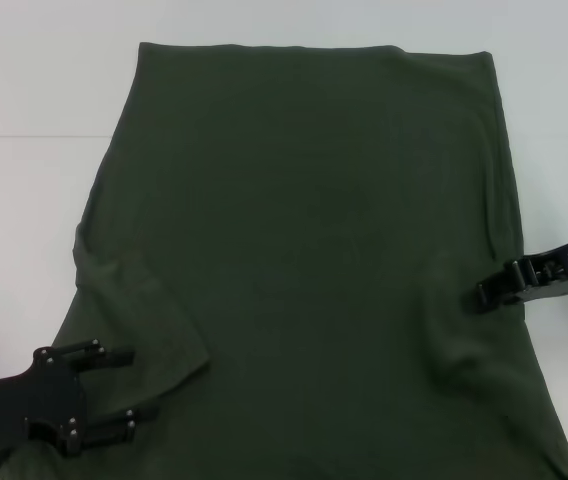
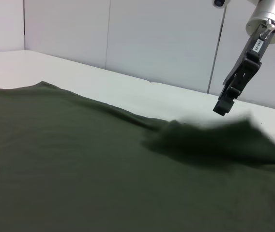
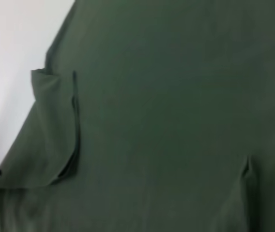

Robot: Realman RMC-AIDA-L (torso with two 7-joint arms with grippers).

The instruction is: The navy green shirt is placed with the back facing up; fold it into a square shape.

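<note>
One white counter point(image 1: 24, 180) carries everything here, and one navy green shirt point(image 1: 304, 250) covers most of it. The shirt lies flat with its plain back up; no lettering shows in any view. Its straight hem runs along the far edge in the head view, and the body widens toward the robot, running off the near edge of that view.

Two sleeves are folded inward over the back. The left sleeve point(image 1: 139, 320) lies as a slanted flap on the robot's left, its edge ending in a rounded corner just beside the left end effector; the right wrist view shows this same flap point(image 3: 55, 130) with a crisp edge and a small fold at its top. The right sleeve point(image 1: 469, 320) lies over the shirt's right side, softly rumpled — in the left wrist view it reads as a raised, dark mound point(image 2: 210, 140) of cloth.

Two end effectors are in view. The left end effector point(image 1: 119, 390) sits low at the near left of the head view, over the shirt's left edge, its two fingers spread wide apart with nothing between them. The right end effector point(image 1: 486, 288) reaches in from the right at the shirt's right edge, just above the folded right sleeve; the left wrist view shows it point(image 2: 223, 107) hanging clear of the cloth — its fingers close together, gripping nothing.
</note>
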